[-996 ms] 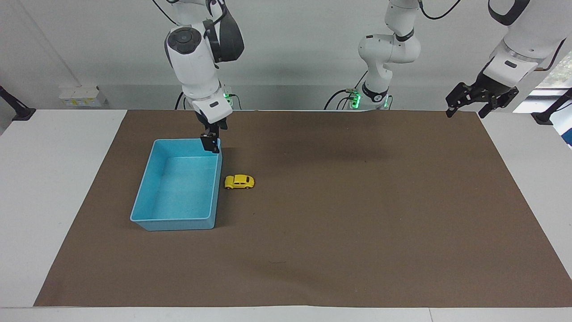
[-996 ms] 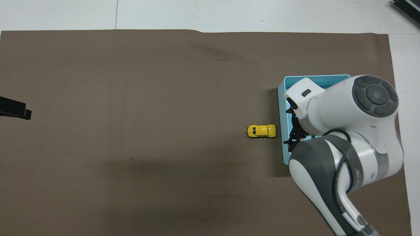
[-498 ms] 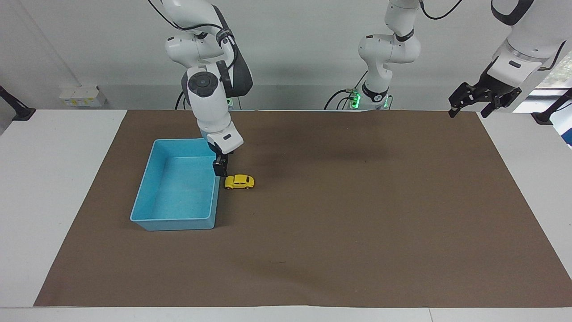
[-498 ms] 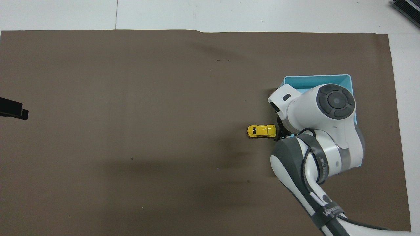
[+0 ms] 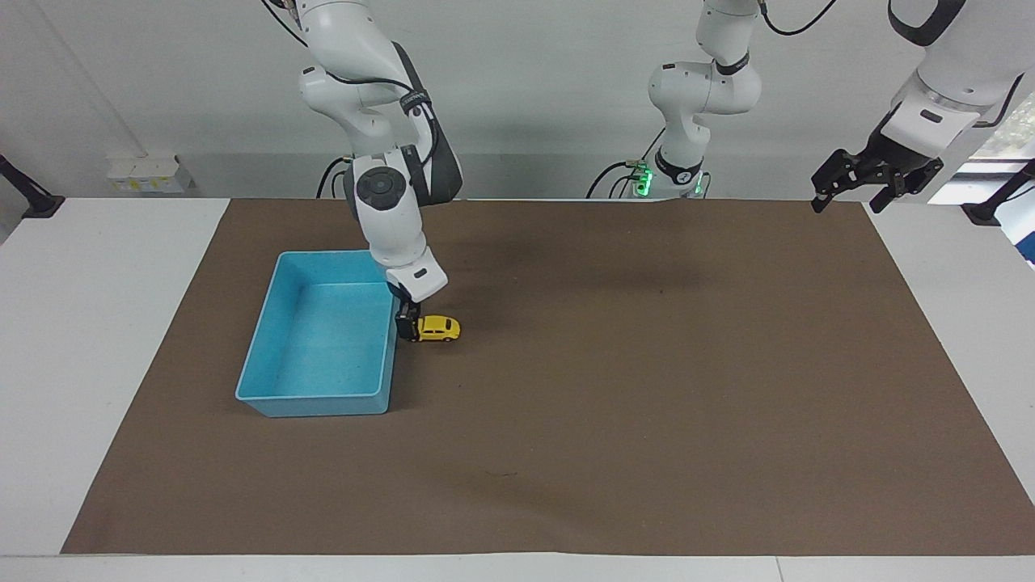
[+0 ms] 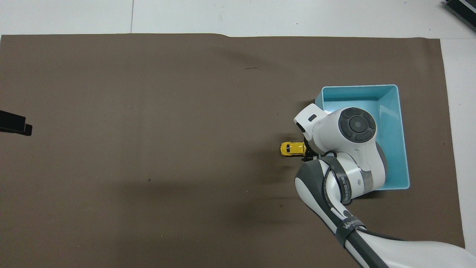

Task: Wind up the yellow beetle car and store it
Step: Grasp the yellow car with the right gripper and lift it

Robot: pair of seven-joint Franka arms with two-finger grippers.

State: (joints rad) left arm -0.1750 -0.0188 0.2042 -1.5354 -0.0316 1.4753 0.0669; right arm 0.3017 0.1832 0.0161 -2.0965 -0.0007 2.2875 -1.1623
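The yellow beetle car (image 5: 439, 327) stands on the brown mat right beside the blue bin (image 5: 323, 400), on the bin's side toward the left arm's end. It also shows in the overhead view (image 6: 291, 149). My right gripper (image 5: 407, 326) is low above the mat at the car's end next to the bin, covering that end. In the overhead view the right gripper (image 6: 306, 156) is mostly hidden under the arm's wrist. My left gripper (image 5: 849, 190) waits open and empty, raised over the mat's corner at the left arm's end.
The blue bin (image 6: 403, 141) holds nothing and its wall is close to the right gripper. The brown mat (image 5: 614, 420) covers most of the white table. A tip of the left gripper (image 6: 15, 124) shows at the overhead view's edge.
My right gripper has come down from over the bin's side next to the car to a little above the mat at the car's end. The car, the bin and the left arm have not moved.
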